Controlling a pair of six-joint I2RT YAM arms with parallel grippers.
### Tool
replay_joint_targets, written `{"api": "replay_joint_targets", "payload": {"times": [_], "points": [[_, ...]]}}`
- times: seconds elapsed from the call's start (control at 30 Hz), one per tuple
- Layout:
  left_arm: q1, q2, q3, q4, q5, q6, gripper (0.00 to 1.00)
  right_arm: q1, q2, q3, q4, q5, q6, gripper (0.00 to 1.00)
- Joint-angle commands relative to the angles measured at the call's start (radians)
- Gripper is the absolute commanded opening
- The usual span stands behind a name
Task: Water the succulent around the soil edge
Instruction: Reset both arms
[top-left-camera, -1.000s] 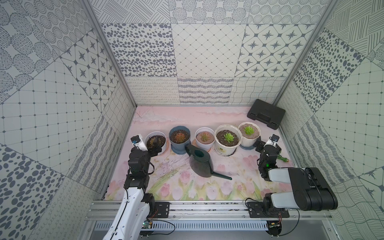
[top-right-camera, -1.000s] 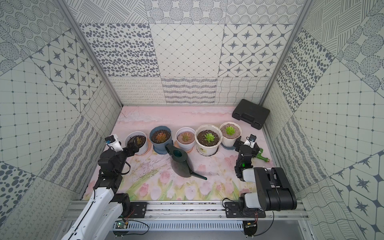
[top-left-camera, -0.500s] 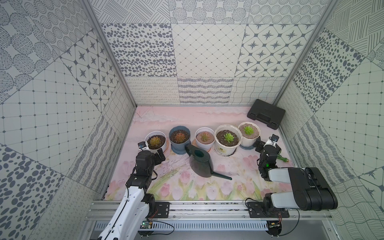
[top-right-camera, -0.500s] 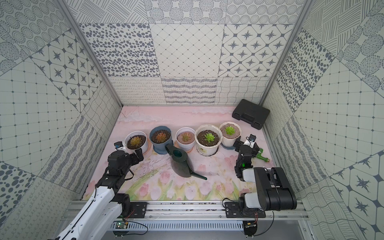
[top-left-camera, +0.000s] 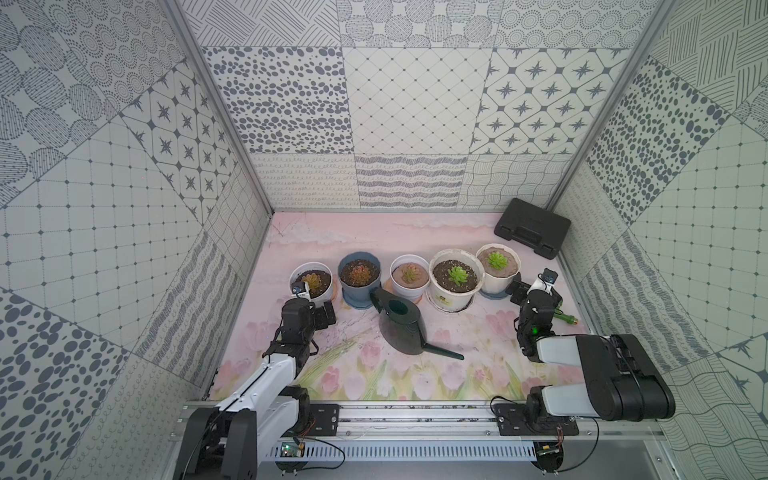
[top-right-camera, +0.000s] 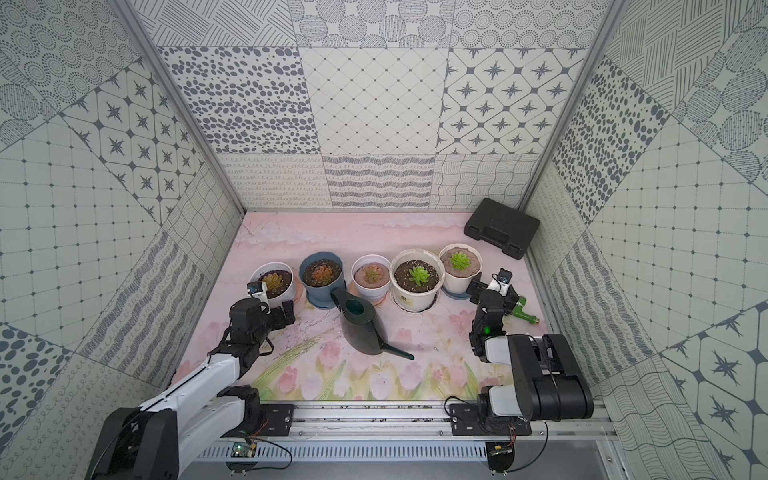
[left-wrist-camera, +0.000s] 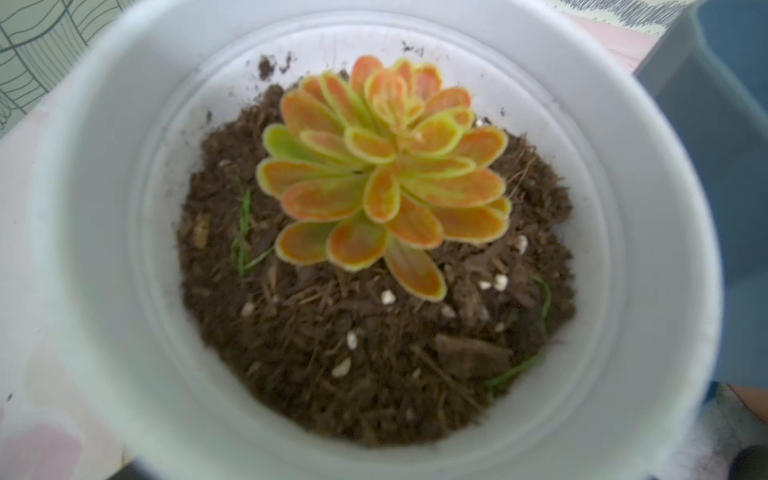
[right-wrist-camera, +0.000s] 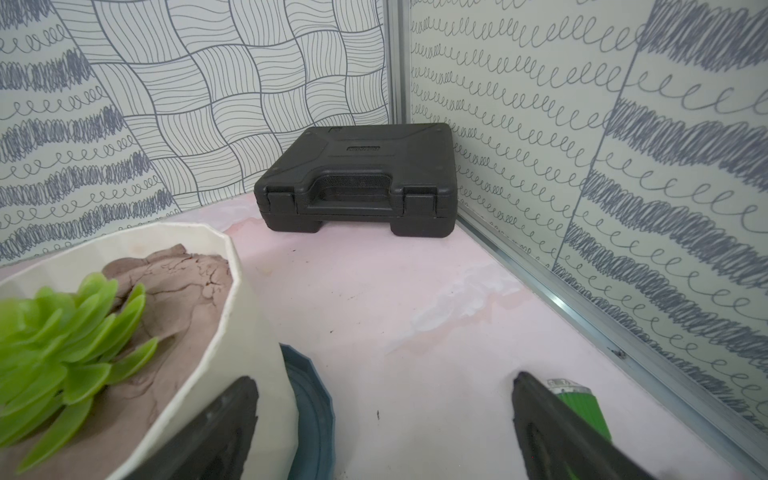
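Note:
The succulent (top-left-camera: 496, 260) (top-right-camera: 459, 260) is a bright green rosette in a white fluted pot (top-left-camera: 494, 282) at the right end of the pot row. Its soil edge (right-wrist-camera: 199, 286) is smooth tan clay just inside the lip. In the right wrist view the succulent (right-wrist-camera: 62, 332) sits beside one finger. My right gripper (top-left-camera: 535, 291) (top-right-camera: 494, 291) (right-wrist-camera: 382, 415) is open and empty, low beside that pot. A dark green watering can (top-left-camera: 401, 320) (top-right-camera: 361, 322) lies on the mat mid-table. My left gripper (top-left-camera: 326, 318) (top-right-camera: 284, 318) is open and empty, left of the can.
A black case (top-left-camera: 532, 232) (right-wrist-camera: 359, 178) lies in the back right corner. A green tool (top-left-camera: 565, 318) (right-wrist-camera: 577, 403) lies by the right wall. Left of the succulent stand a large cream pot (top-left-camera: 456, 276), a small white pot (top-left-camera: 410, 274), a blue pot (top-left-camera: 359, 272) and a white pot (left-wrist-camera: 665, 249).
My left arm has swung away from the left wall, rightward and toward the table's front, nearer the watering can. The right arm and the pots have not moved.

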Motion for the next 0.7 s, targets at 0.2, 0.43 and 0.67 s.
{"api": "replay_joint_targets", "payload": {"times": [0.2,0.43,0.67], "points": [[0.001,0.165,0.085,0.217,0.070,0.117,0.99,0.001,0.005,0.017,0.036,-0.022,-0.009,0.98],[0.006,0.245,0.094,0.328,0.100,0.124,1.00,0.002,0.006,0.017,0.036,-0.022,-0.009,0.98],[0.030,0.338,0.130,0.412,0.118,0.083,1.00,0.001,0.006,0.016,0.036,-0.022,-0.009,0.97]]}}
